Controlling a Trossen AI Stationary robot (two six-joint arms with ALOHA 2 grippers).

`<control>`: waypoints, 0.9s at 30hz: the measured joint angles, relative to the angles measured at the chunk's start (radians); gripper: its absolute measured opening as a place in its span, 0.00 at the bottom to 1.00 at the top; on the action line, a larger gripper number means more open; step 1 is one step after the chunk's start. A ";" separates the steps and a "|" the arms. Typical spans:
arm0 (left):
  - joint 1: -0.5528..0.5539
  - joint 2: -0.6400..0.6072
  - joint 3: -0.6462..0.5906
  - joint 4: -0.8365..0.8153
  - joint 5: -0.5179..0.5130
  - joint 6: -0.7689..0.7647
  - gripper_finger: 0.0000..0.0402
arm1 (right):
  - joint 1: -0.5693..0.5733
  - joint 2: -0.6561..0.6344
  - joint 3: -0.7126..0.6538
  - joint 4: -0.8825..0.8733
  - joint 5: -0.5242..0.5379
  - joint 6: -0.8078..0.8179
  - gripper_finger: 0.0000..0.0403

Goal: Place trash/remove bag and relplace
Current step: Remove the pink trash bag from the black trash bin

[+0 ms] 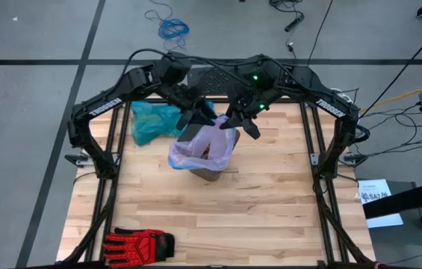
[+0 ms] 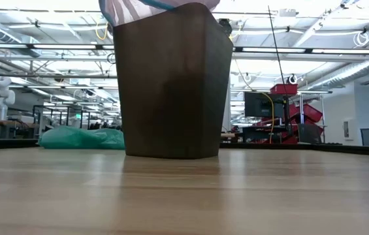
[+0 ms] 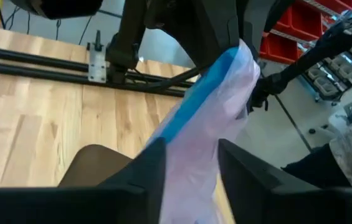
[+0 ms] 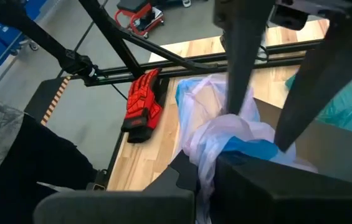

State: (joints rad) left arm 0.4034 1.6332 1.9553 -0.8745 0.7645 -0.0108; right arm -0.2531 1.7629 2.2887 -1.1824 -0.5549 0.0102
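A brown bin (image 1: 211,170) stands mid-table, with the pale pink bag (image 1: 199,148) in it and draped over its rim; the low view shows the bin's wall (image 2: 171,85). My right gripper (image 4: 216,163) is shut on the bag's gathered rim above the bin (image 1: 239,125). My left gripper (image 3: 191,171) hovers beside it (image 1: 193,113). It is open, its fingers on either side of the raised strip of bag with its blue drawstring band (image 3: 204,93). My right gripper pinches the bag's bunched rim at the blue drawstring band (image 4: 244,149) between its two fingers, several layers gathered. The fingers slant down from the table's far right side. The rim is lifted above the bin, and the rest of the bag hangs slack into and over it. My left gripper has the pink strip (image 3: 188,162) filling the gap between its fingers; whether they touch it I cannot tell.
A teal-green plastic bag (image 1: 153,121) lies on the table to the far left of the bin, also visible in the low view (image 2: 80,138). A red and black glove (image 1: 140,243) lies at the near left edge. The table's near half is bare wood (image 1: 270,217).
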 joint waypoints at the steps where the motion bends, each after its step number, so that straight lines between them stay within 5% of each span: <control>1: 0.000 0.000 0.000 0.001 0.000 0.001 0.28 | 0.000 -0.001 0.000 -0.001 0.000 0.003 0.00; 6: 0.000 0.000 0.000 0.001 0.000 -0.001 0.03 | 0.000 -0.003 0.000 -0.001 0.010 0.004 0.00; 11: 0.000 -0.011 0.000 0.002 -0.049 0.023 0.01 | -0.001 -0.003 0.000 -0.019 0.108 0.005 0.00; 16: 0.002 -0.058 0.000 0.001 -0.219 0.044 0.00 | -0.002 -0.003 0.000 -0.042 0.204 0.005 0.02; 27: 0.009 -0.096 0.000 -0.015 -0.326 0.037 0.00 | -0.008 -0.003 0.000 -0.031 0.207 0.015 0.36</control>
State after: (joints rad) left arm 0.4122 1.5368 1.9553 -0.8895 0.4389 0.0261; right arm -0.2611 1.7596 2.2887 -1.2135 -0.3475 0.0255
